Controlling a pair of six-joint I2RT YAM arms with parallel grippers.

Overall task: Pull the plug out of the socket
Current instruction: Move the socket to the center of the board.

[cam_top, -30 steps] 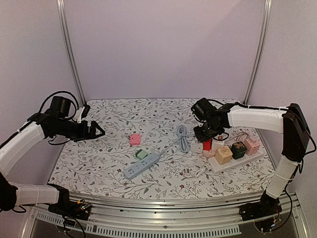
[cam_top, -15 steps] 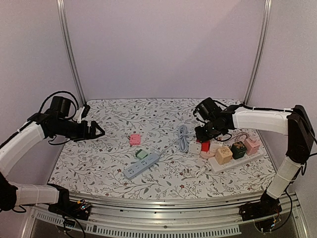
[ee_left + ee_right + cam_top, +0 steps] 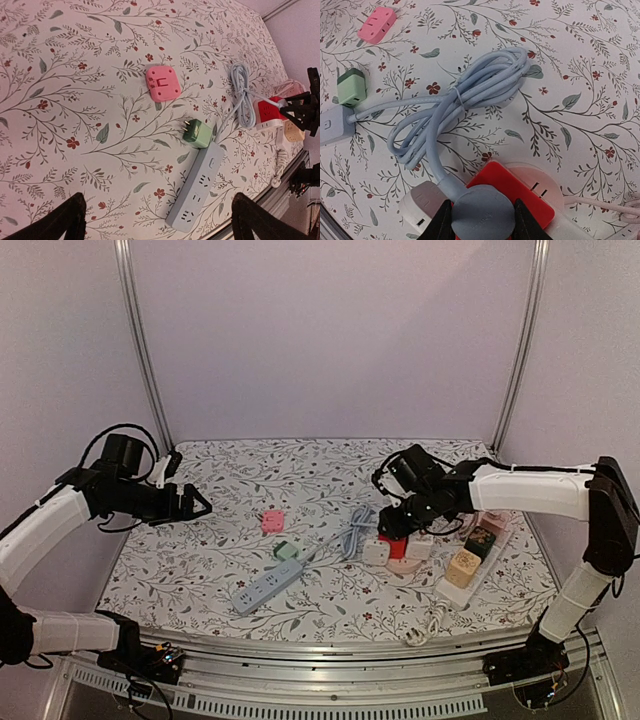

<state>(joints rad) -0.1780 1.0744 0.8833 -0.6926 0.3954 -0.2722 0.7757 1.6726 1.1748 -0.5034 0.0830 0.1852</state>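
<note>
Right end effector (image 3: 482, 226) pinches a smooth, round grey-blue plug (image 3: 480, 206).

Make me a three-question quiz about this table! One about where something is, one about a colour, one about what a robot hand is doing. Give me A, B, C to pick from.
1. Where is the pink adapter?
A in a cup
B alone on the flowery cloth
C hanging on the wall

2. The right gripper is shut on a round plug. What colour is the block under the plug?
A red
B purple
C black

3. How is the left gripper?
A shut on a toy
B shut on nothing
C open and empty

Answers:
1 B, it lies flat with cloth all round it.
2 A, the right wrist view shows red beneath the plug.
3 C, its fingers stand wide apart above the cloth.
</note>
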